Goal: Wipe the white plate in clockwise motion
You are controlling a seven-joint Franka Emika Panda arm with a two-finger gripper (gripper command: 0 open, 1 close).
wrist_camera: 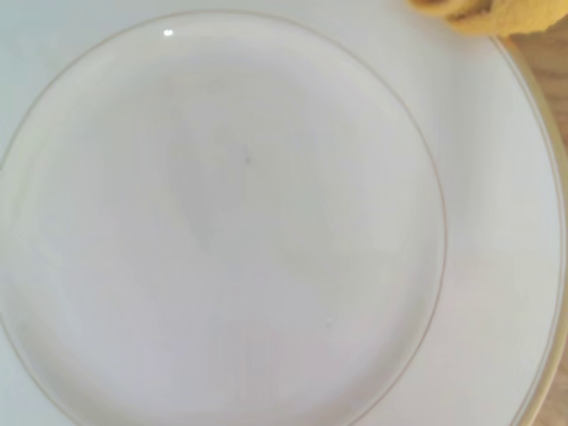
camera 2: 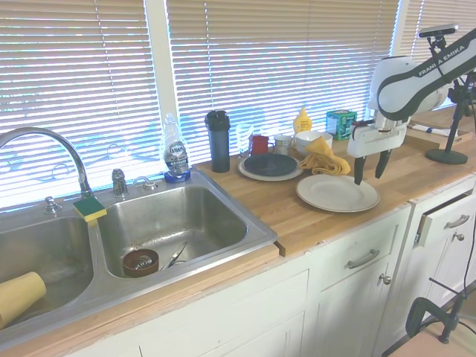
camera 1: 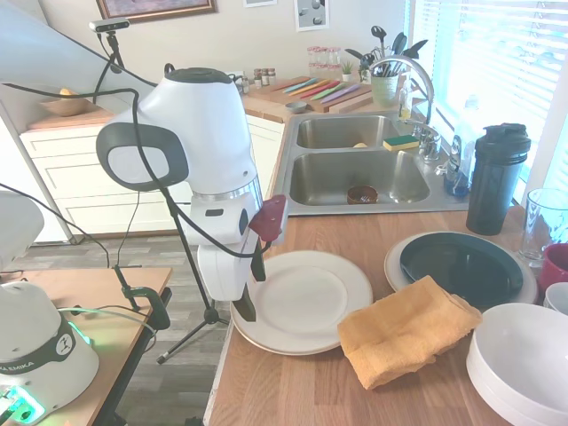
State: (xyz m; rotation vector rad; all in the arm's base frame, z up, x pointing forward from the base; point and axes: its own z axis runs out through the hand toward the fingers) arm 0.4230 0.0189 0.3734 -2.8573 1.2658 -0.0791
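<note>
One plate to wipe: the white plate (camera 1: 306,300) lies flat on the butcher-block counter (camera 1: 293,390), near the front edge, within easy reach of the arm.
First exterior, gripper: the gripper (camera 1: 251,288) hangs over the plate's near rim, fingers pointing down, spread apart and gripping nothing.
First exterior, cloth: the folded mustard-yellow cloth (camera 1: 404,330) lies beside the plate, one corner overlapping its rim; likely the wiping tool, not yet picked up.
First exterior, neighbours: a dark green plate (camera 1: 461,266) stacked on a cream one sits behind the cloth, a white bowl (camera 1: 524,364) to the cloth's right.
Second exterior, gripper: both dark fingers (camera 2: 358,169) show a clear gap between them, tips just above the plate (camera 2: 336,193).
Second exterior, cloth: the cloth (camera 2: 325,158) lies bunched behind the plate, apart from the gripper.
Wrist view, plate: the plate's well (wrist_camera: 222,222) fills the frame, showing only a tiny speck, which suggests the camera looks straight down; a yellow corner of cloth (wrist_camera: 488,16) peeks in.
Judged step: fetching the cloth comes first.
</note>
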